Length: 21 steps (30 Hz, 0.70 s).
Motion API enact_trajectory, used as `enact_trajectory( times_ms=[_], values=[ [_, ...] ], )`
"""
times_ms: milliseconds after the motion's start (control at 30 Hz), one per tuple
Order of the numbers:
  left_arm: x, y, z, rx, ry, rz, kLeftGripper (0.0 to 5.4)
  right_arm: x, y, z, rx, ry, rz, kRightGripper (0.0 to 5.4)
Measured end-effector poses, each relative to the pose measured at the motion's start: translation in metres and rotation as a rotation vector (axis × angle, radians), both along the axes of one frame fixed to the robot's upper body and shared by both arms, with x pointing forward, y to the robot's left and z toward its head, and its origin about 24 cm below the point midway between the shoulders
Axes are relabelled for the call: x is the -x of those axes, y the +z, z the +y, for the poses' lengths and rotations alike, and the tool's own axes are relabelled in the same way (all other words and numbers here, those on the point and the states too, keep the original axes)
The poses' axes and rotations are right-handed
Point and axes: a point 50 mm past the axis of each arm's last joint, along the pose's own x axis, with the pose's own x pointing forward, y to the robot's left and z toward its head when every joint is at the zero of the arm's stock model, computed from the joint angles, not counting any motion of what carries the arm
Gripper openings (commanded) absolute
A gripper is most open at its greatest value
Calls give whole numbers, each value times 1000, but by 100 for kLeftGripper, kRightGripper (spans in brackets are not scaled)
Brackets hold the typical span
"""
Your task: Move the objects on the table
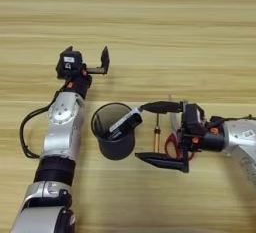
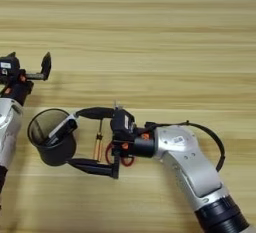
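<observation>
Pen cup (image 1: 115, 137) holds white marker (image 1: 124, 122) just beside the spread right claw (image 1: 152, 133).

Light wooden table top (image 1: 150, 37) with horizontal grain stripes, filling the whole view.

The pale yellow-tan wood carries darker brown streaks running side to side, with a stronger dark band across the middle. Lighting is soft and even, casting faint shadows onto the boards. No wall, floor or window shows in either eye view.
</observation>
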Motion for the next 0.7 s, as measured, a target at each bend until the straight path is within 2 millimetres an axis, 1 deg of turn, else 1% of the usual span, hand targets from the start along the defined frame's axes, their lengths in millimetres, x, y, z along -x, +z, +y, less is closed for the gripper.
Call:
enact_trajectory(
  times_ms=[167,367,700],
  values=[
    [0,0,0,0,0,0,540,-3,-4,-2,19,-15,13,535],
    [0,0,0,1,1,0,540,-3,-5,-2,22,-17,15,535],
    [0,0,0,1,1,0,540,-1,2,-5,0,0,1,535]
  ],
)
